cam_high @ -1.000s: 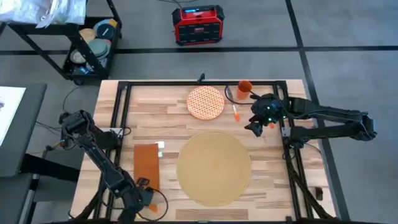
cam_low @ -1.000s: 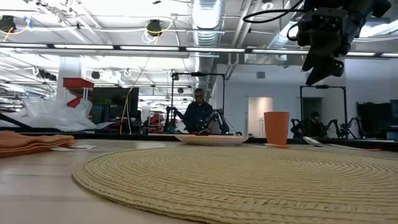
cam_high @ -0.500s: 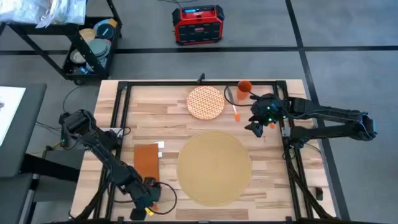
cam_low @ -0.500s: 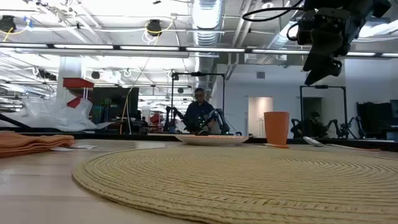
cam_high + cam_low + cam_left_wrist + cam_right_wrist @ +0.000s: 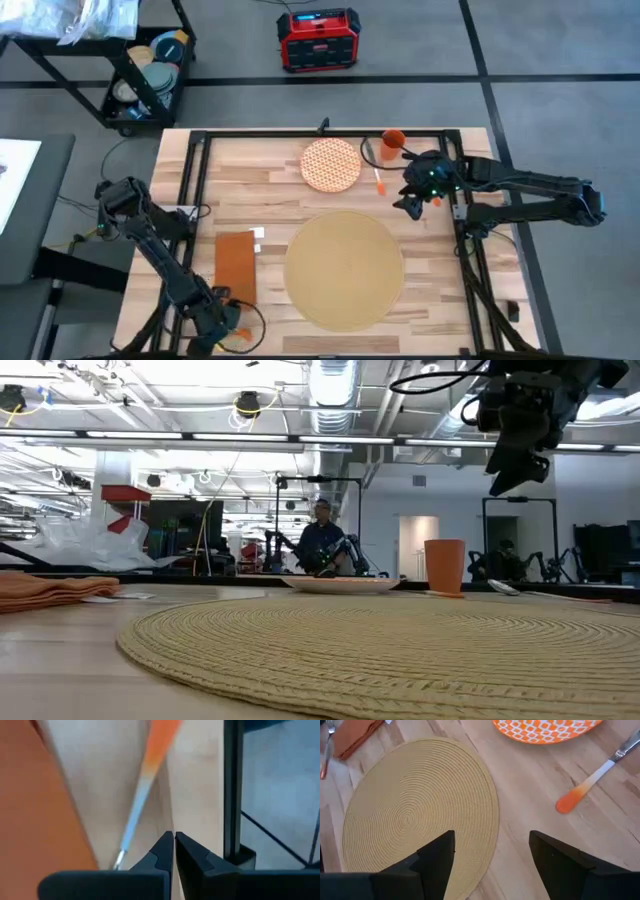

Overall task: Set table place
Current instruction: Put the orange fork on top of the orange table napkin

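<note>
Spanning the middle of the high view, one table [image 5: 270,185] of light wooden planks with a black frame carries every item, and one round tan woven placemat, the place [image 5: 345,268], serves as the landmark.

Far to the left of the place, at the table's near edge, the left gripper [image 5: 217,328] sits low over the wood. Its wrist view shows the two dark fingers [image 5: 162,854] pressed together with nothing between them; ahead of them lies one fork with a handle fading from orange to pale, beside the black frame.

Just left of the place, not touching it, lies one rust-orange rectangular napkin [image 5: 236,263], with one small white card [image 5: 259,234] at its far corner.

Beyond the place, near the far edge, rests one round orange-and-white patterned plate [image 5: 331,164], apart from the mat. To the right of the plate stands one orange cup [image 5: 394,139], upright, and between the plate and the right arm lies one orange-handled knife [image 5: 594,779], clear of the place.

Right of the place and above the table hangs the right gripper [image 5: 411,203]. Its wrist view shows the fingers [image 5: 438,854] spread wide and empty, with the place and bare wood visible between them.

The low view shows two people [image 5: 322,540] in the room behind the table.
</note>
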Robot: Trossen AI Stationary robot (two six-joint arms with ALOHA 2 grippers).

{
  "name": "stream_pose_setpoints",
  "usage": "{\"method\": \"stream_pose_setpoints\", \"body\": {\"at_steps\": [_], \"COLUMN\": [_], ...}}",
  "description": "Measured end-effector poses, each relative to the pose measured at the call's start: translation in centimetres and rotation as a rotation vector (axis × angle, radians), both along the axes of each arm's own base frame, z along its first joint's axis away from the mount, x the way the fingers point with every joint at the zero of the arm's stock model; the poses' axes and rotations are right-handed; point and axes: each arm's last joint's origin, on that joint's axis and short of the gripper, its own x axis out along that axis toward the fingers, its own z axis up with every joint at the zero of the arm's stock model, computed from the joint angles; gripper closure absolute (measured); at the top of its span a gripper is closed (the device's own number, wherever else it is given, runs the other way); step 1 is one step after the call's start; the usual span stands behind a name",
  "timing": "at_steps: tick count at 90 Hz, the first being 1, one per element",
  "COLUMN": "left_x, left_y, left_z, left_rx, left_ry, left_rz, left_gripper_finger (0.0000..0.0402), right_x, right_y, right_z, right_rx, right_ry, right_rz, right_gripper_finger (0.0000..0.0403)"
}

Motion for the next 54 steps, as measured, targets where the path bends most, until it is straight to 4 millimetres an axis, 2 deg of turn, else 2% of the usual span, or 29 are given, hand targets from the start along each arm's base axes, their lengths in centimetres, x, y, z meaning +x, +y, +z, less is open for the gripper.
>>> {"method": "stream_pose_setpoints", "body": {"at_steps": [15, 27, 41, 54], "left_x": [0.2, 1.6, 3.4, 4.3], "left_y": [0.0, 0.5, 1.5, 1.6], "left_z": [0.1, 0.2, 0.2, 0.4], "left_rx": [-0.025, -0.035, 0.015, -0.014], "left_ry": [0.022, -0.029, -0.146, -0.218], "left_rz": [0.032, 0.075, 0.308, 0.081], "left_gripper_finger": [0.0401, 0.0401, 0.0401, 0.0401], "right_x": [0.1, 0.1, 0.2, 0.2], "right_y": [0.0, 0.0, -0.1, -0.1], "right_z": [0.1, 0.1, 0.2, 0.2], "right_rx": [-0.002, -0.004, -0.022, -0.024], "right_ry": [-0.014, -0.014, -0.022, -0.021], "right_rz": [0.002, 0.0, -0.012, -0.013], "right_gripper_finger": [0.0158, 0.0158, 0.0158, 0.0158]}}
